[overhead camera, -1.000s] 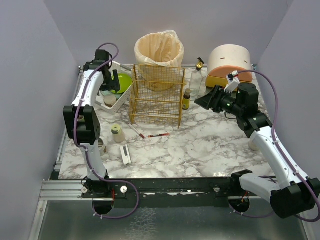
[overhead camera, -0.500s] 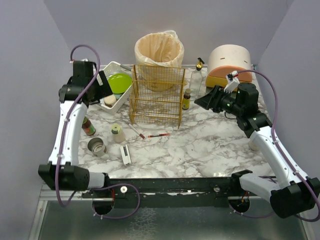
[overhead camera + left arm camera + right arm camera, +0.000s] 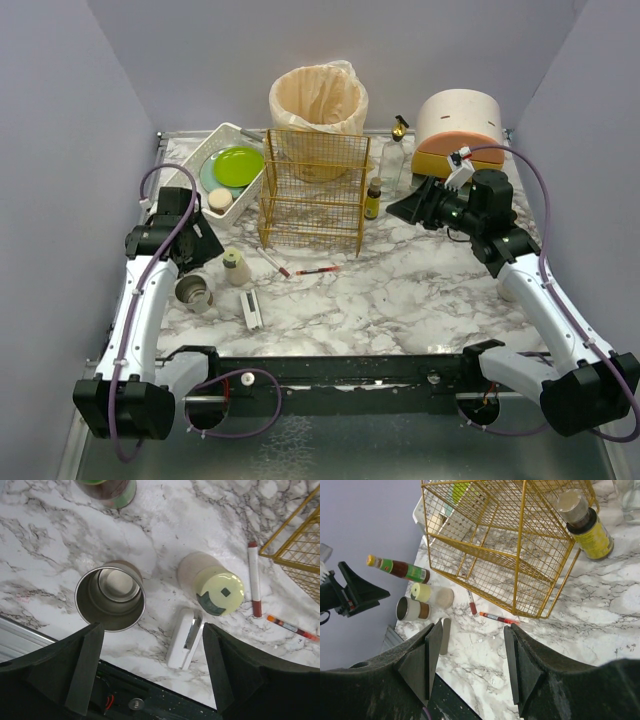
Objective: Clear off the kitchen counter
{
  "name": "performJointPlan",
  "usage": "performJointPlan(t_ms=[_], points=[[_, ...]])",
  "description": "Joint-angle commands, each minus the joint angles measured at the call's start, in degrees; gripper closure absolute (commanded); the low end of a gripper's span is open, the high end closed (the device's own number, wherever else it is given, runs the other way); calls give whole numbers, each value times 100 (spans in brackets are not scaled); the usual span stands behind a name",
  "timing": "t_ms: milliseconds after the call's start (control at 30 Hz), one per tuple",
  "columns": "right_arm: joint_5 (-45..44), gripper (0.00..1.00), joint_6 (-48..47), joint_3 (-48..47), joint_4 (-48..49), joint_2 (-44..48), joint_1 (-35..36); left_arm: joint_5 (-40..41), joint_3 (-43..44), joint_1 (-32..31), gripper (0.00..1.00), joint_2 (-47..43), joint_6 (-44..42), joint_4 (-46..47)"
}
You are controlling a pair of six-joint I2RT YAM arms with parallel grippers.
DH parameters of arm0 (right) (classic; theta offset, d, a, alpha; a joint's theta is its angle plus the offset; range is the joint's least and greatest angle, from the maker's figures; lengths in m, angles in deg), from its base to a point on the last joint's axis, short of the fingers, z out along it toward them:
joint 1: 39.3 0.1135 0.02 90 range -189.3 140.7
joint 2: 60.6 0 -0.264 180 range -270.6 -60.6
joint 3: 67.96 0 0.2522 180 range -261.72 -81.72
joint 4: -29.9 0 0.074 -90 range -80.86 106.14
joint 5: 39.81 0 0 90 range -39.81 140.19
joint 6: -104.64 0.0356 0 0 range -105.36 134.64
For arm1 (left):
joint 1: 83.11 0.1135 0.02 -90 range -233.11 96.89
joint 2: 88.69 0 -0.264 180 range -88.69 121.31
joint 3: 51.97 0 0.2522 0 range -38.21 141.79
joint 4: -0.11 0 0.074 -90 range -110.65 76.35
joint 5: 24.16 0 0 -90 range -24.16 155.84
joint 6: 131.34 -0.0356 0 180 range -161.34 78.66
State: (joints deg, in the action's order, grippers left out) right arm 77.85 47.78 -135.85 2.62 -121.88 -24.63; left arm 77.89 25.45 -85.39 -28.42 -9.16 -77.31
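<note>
The kitchen counter [image 3: 420, 290] is white marble with grey veins. On its left part stand a steel cup [image 3: 193, 293], a jar with a pale yellow lid [image 3: 236, 267] and a flat white piece [image 3: 252, 309]. Two pens [image 3: 318, 270] lie before the gold wire rack [image 3: 315, 190]. My left gripper [image 3: 200, 250] is open and empty, hovering above the cup [image 3: 110, 597] and jar [image 3: 212, 587]. A sauce bottle [image 3: 107, 487] stands just beyond. My right gripper [image 3: 400, 208] is open and empty, raised right of the rack, near a small yellow-labelled bottle [image 3: 373, 200].
A white slotted dish tray [image 3: 240, 133] with a green plate stands at the back left. A bin with a bag [image 3: 318, 100] is behind the rack. A clear glass bottle [image 3: 393, 160] and a bread box [image 3: 458, 125] are at the back right.
My left arm has swung back from the dish tray towards the near left and now hangs over the cup and jar. The right arm has hardly moved.
</note>
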Motion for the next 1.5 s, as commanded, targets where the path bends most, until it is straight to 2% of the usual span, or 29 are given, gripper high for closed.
performJointPlan(t_ms=[0, 167, 400, 567, 700, 867, 1200, 1367, 1467], points=[[71, 40, 20, 77, 73, 82, 26, 141, -496, -15, 15, 79, 242, 189], [17, 40, -4, 61, 7, 103, 26, -113, -927, -13, 23, 357, 313, 654], [-72, 40, -80, 21, -42, 73, 26, -19, -1023, -17, 34, 671, 289, 968], [-57, 40, -67, 30, 1, 38, 26, -14, -1040, -18, 48, 829, 297, 1128], [-50, 40, -63, 29, 7, 29, 29, 15, -1052, -17, 50, 1006, 309, 1128], [-50, 40, -70, 14, 41, 10, 26, 217, -1134, -1, 50, 982, 723, 981], [-44, 40, -89, 33, 78, -16, 27, -36, -1628, 87, 77, 860, 1259, 1167], [-74, 40, -102, 13, 39, 1, 28, -76, -1570, 122, 100, 956, 1210, 1168], [-89, 40, -109, 7, 14, 5, 30, 28, -1332, 125, 100, 790, 1221, 987]])
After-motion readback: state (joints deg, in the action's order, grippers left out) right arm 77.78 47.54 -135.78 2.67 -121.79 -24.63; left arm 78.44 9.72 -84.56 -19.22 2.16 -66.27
